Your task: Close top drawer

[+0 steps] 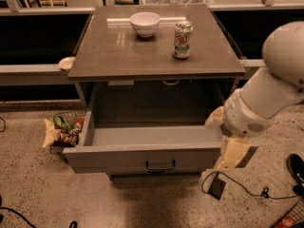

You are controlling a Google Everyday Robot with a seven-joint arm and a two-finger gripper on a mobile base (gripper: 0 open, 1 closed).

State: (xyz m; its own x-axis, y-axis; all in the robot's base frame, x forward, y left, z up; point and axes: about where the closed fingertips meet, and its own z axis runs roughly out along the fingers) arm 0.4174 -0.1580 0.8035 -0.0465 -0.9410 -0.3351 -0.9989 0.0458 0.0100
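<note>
Gripper [232, 155] beside open top drawer's [118, 158] right corner.
</note>
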